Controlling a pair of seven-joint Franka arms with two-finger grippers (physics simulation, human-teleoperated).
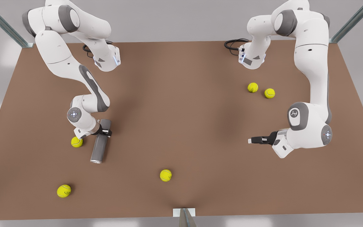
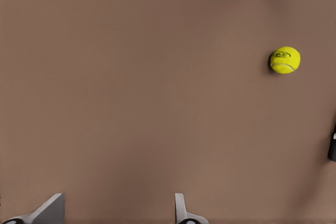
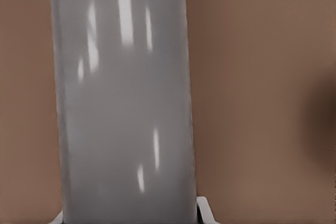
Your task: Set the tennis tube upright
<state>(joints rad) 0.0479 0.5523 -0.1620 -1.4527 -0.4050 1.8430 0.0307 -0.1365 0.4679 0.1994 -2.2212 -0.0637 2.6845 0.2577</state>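
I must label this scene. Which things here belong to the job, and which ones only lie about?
Job: tennis tube, lying on the table; right end effector around it.
Lying about: five tennis balls; left end effector waits, open.

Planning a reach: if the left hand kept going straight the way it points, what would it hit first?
Probably the bare brown tabletop: the open left hand seems angled down at it, with the yellow-green tennis ball off to one side. Depth is unclear.

The brown desk [image 1: 181,110] lies open through its middle. A small yellow-green tennis ball [image 1: 77,142] sits just beside the lying grey cylindrical tube [image 1: 100,148], crowding that side; its other side is free.
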